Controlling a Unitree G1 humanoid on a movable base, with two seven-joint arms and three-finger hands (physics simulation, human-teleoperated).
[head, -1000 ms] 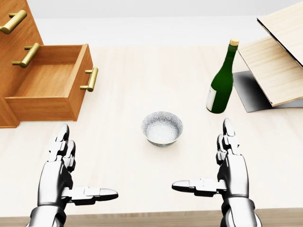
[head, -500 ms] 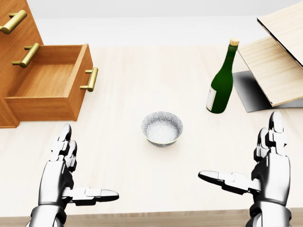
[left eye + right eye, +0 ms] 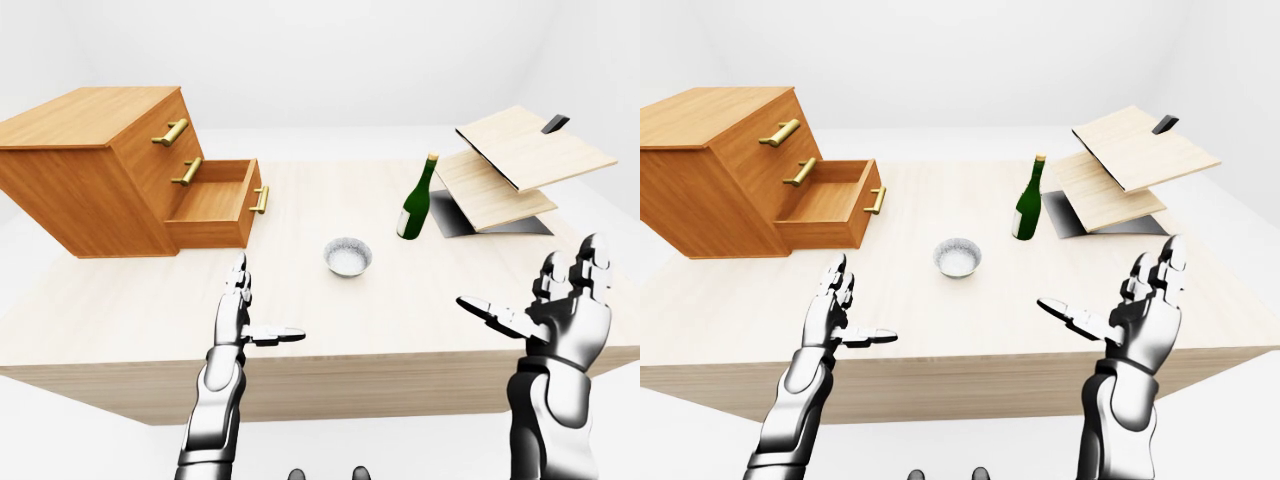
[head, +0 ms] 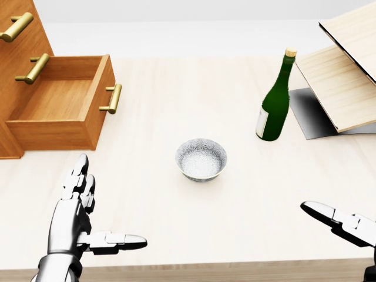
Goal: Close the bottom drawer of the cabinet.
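- The right hand (image 3: 1148, 305) has swung out to the right since the earlier head pictures: a second ago it stood just right of the bowl, and now in the head view only its thumb shows at the bottom right corner. The left hand (image 4: 76, 205), the drawer, the bowl and the bottle lie as they did, so the camera has not moved.
- Both hands are spread, fingers up and thumbs pointing inward, holding nothing and hovering over the near edge of the table (image 4: 176, 106).
- The drawer (image 4: 64, 106) stands pulled out of the cabinet (image 3: 90, 160), above and slightly left of the left hand in the head view and well apart from it. Its brass handle (image 4: 113, 98) faces right, toward the bowl's side.
- The bowl (image 4: 201, 159) sits above and right of the left hand; the bottle (image 4: 275, 100) stands upright above and left of the right hand, with stacked boards (image 3: 510, 165) beyond it.
- My judgement: this is the approach step, with nothing yet touched and the drawer fully open.
- The next move likely calls for the left hand to rise toward the drawer's front panel, set its fingers against it beside the handle, and push leftward into the cabinet, keeping the push square so the drawer does not bind.
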